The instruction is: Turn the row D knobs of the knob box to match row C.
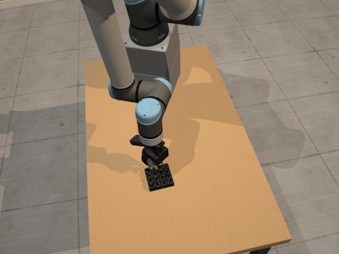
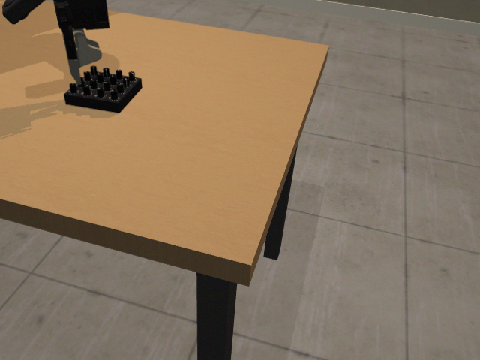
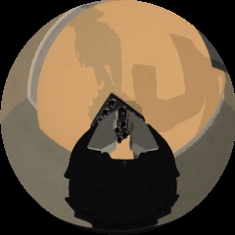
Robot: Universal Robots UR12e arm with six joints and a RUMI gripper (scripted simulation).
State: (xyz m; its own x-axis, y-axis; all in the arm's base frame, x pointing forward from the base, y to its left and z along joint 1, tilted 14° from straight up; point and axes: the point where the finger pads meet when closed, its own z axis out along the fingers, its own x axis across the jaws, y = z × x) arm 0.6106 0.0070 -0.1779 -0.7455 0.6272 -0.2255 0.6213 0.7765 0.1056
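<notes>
Single robot arm reaching down with its pincer (image 1: 151, 164) nearly closed.

The beige arm with pale blue joint caps bends at the elbow, its wrist pointing straight down; the black pincer's two jaws stand narrow, fingertips close together, gripping a small knob.
</notes>
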